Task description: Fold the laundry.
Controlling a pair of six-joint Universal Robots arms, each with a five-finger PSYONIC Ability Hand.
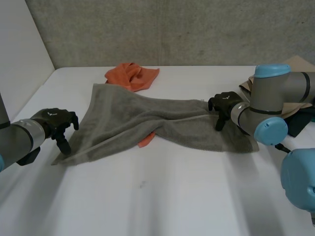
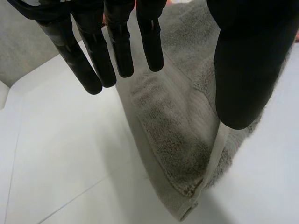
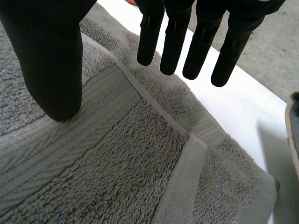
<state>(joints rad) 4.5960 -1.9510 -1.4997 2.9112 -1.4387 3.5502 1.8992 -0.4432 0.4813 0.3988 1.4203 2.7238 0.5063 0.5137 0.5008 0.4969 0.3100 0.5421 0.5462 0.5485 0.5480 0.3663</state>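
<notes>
Head view: grey towel point(image 1: 147, 123) sprawls twisted across the bench point(image 1: 147, 196) centre, overlapping an orange cloth point(image 1: 133, 76). Left hand point(image 1: 56, 122) at its near-left corner, right hand point(image 1: 224, 104) at its right edge; fingers point(image 2: 119, 51) spread, pinching nothing. Risk: a grasp dragging the orange cloth along.

A white desk point(image 1: 162, 196) carries a rumpled grey towel point(image 1: 123, 118) spread across its middle. An orange cloth point(image 1: 133, 76) is bunched at the towel's far edge, and a bit of orange pokes out from under its near edge. At the desk's right edge lies a tan sheet point(image 1: 300, 64) with something dark point(image 1: 302, 123) beside it.
</notes>
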